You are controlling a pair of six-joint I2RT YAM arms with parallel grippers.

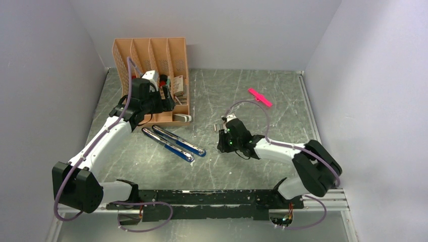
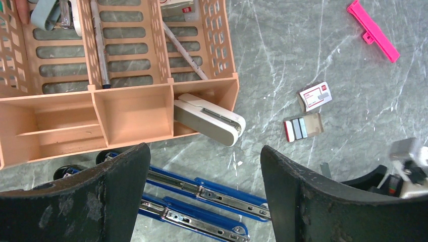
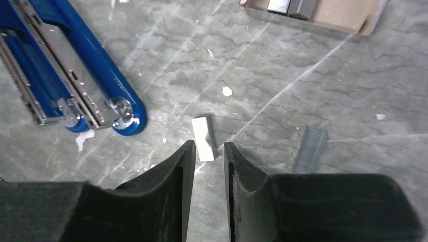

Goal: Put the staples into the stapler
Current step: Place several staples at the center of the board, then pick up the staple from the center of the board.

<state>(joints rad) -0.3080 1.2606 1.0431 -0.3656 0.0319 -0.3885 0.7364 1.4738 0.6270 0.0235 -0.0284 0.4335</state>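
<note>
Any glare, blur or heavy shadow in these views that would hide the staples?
Top external: even, soft light, no hard shadows, though fine detail is lost. Left wrist: sharp, the open staple box reads clearly. Right wrist: the nearer staple strip glares white; the other strip reads plain grey; the dark right tool shows little detail.

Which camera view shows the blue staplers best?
The top external view: the two blue staplers lie side by side, wholly visible. In the left wrist view, jaws cover parts; the right wrist view shows only one end of each.
</note>
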